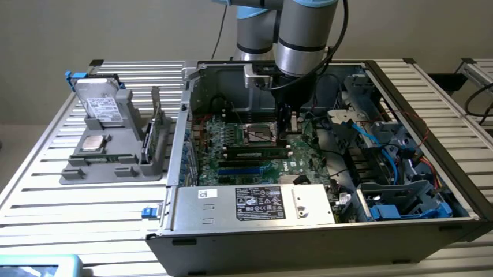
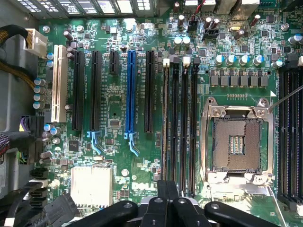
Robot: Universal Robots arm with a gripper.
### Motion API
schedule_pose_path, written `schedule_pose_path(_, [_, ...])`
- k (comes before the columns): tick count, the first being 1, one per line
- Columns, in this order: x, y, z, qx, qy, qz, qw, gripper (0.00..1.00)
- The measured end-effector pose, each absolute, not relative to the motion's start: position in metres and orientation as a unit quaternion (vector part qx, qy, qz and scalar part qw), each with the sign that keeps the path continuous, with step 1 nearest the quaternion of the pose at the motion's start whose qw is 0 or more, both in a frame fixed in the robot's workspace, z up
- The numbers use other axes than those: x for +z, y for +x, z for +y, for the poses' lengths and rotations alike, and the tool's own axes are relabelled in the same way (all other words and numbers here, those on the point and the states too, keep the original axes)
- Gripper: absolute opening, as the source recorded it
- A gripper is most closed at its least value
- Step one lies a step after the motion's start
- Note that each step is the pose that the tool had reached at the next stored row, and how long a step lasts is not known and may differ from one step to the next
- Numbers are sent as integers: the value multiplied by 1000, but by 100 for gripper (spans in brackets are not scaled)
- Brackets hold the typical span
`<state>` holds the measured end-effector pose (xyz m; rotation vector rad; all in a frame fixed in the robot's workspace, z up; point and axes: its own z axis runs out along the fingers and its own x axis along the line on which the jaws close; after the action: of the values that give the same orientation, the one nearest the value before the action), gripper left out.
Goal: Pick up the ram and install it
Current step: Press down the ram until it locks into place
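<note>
While the grey tray [image 1: 86, 172] sits outside the case [image 1: 231, 245] at the exterior view's left, the ram [image 1: 258, 153] stands in a motherboard slot beside the processor socket [image 1: 258, 135], and the gripper [image 1: 291, 126], further right, is clenched and empty near its end.

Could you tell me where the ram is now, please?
The ram sits seated on the motherboard inside the open case, beside the empty processor socket, with the gripper near it toward the exterior view's right.

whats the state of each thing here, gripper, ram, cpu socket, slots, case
gripper, shut
ram, standing in a memory slot
processor socket, empty, contacts bare
neighbouring memory slots, empty
computer case, side open
</note>
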<state>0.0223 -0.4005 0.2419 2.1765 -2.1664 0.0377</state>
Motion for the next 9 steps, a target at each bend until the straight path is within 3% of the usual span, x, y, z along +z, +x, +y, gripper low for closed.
schedule_pose_path(6, [241,22,-398,29,707,-705,50,11])
schedule_pose_path(9, [240,21,-397,31,707,-705,49,11])
